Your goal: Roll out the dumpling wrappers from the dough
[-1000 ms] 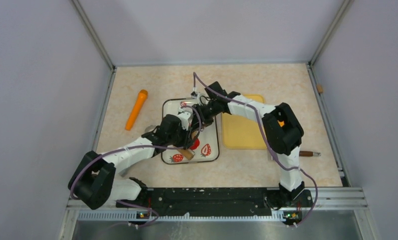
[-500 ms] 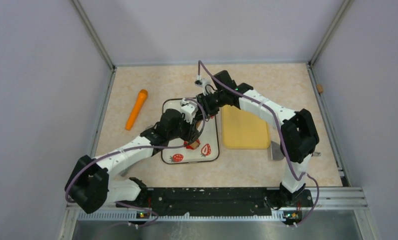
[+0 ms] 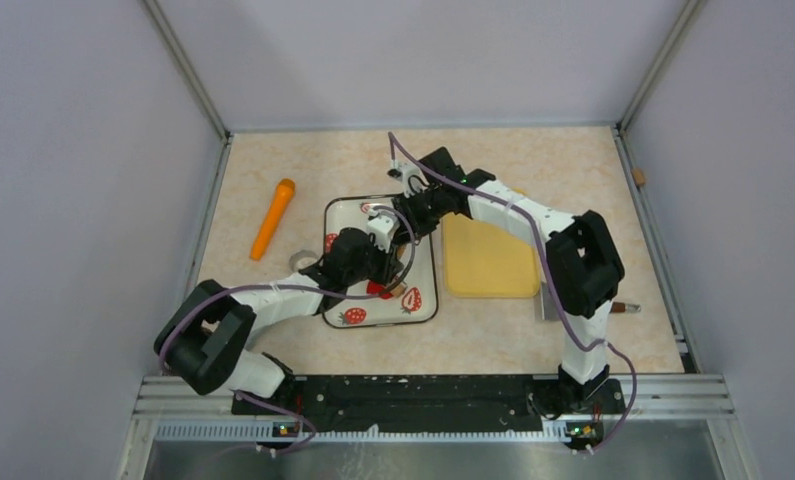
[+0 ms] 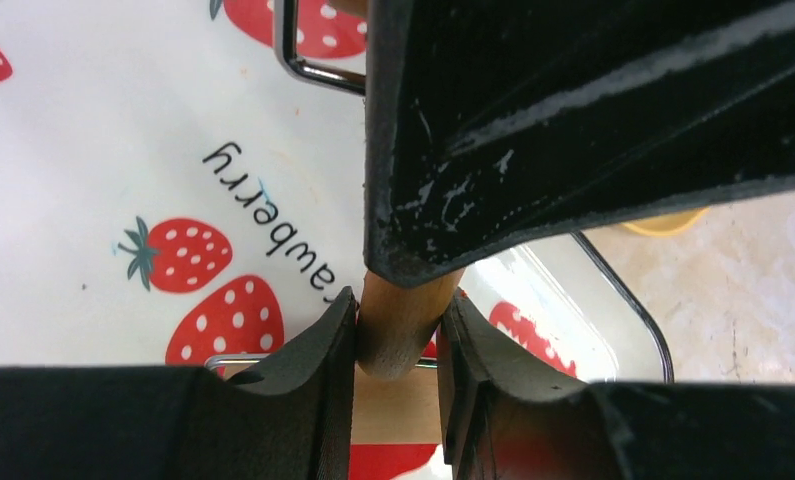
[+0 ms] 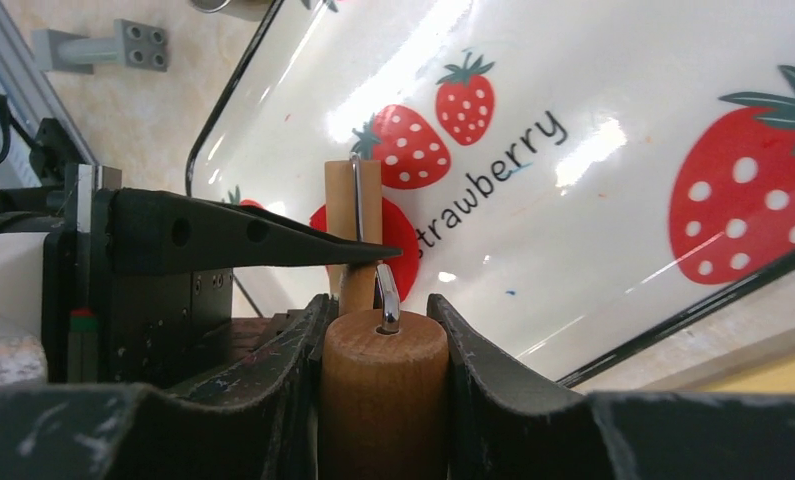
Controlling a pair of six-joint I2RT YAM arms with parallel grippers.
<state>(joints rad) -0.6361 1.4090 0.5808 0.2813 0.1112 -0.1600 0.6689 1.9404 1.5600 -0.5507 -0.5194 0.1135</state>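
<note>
A small wooden roller (image 5: 353,200) on a wire frame rests on the red dough (image 5: 405,240), which lies on the strawberry-print mat (image 3: 425,308). My right gripper (image 5: 383,330) is shut on the roller's wooden handle (image 5: 383,400). My left gripper (image 4: 398,325) is shut on the same handle's rounded end (image 4: 401,325), just above the roller (image 4: 398,410) and a strip of dough (image 4: 388,462). From above, both grippers (image 3: 391,262) (image 3: 413,215) meet over the mat's middle, with dough (image 3: 381,290) showing beneath them. No dumpling wrappers are in view.
An orange stick-shaped tool (image 3: 273,217) lies left of the mat, with a metal ring (image 3: 300,262) near the mat's left edge. A yellow board (image 3: 488,262) sits to the right. A wooden-handled scraper (image 3: 623,308) lies partly behind the right arm.
Both arms have shifted with the roller. Its near end has moved a little away from the mat's near edge. Both grips are unchanged.
</note>
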